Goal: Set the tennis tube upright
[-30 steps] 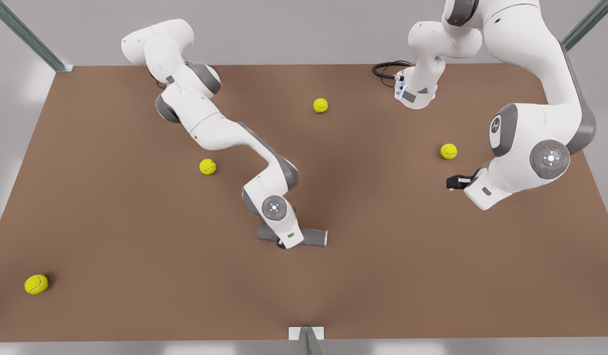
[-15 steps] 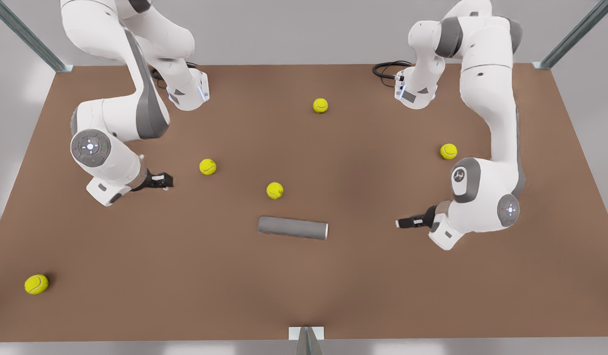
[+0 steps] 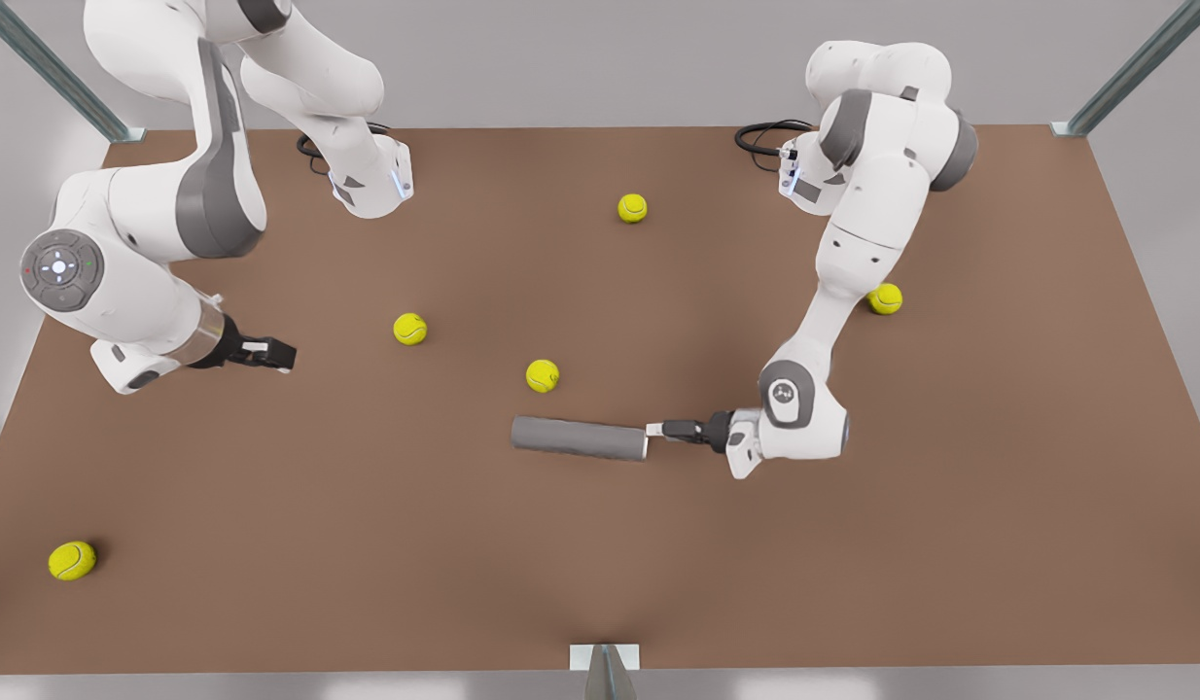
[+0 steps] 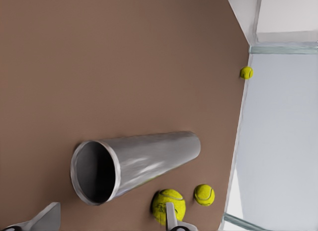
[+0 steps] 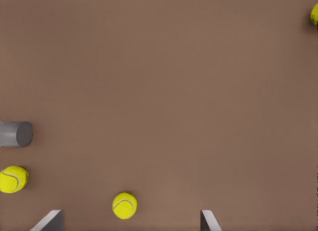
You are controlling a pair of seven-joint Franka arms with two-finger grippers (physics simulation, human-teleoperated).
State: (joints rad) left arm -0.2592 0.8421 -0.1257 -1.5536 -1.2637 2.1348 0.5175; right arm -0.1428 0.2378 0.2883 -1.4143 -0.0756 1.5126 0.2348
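The tennis tube (image 3: 579, 438) is a grey cylinder lying on its side on the brown table, its lighter-rimmed open end toward the front view's right. My left gripper (image 3: 658, 429) is low at that open end, on the arm at the front view's right. In the left wrist view the tube (image 4: 144, 161) shows its hollow mouth just ahead of the open left gripper (image 4: 109, 223), which holds nothing. My right gripper (image 3: 279, 356), on the arm at the front view's left, waits far from the tube. The right gripper (image 5: 130, 225) is open and sees the tube's closed end (image 5: 15, 133).
Several yellow-green tennis balls lie about: one (image 3: 543, 375) just behind the tube, one (image 3: 410, 329) farther toward the front view's left, one (image 3: 632, 208) at the back, one (image 3: 885, 298) behind the left arm, one (image 3: 72, 561) near the front corner. A black cable (image 3: 765, 136) lies at the back.
The arm on the front view's left lifted off the tube and drew back. The left gripper swung in low to the tube's open end. The tube shifted slightly away from the front edge.
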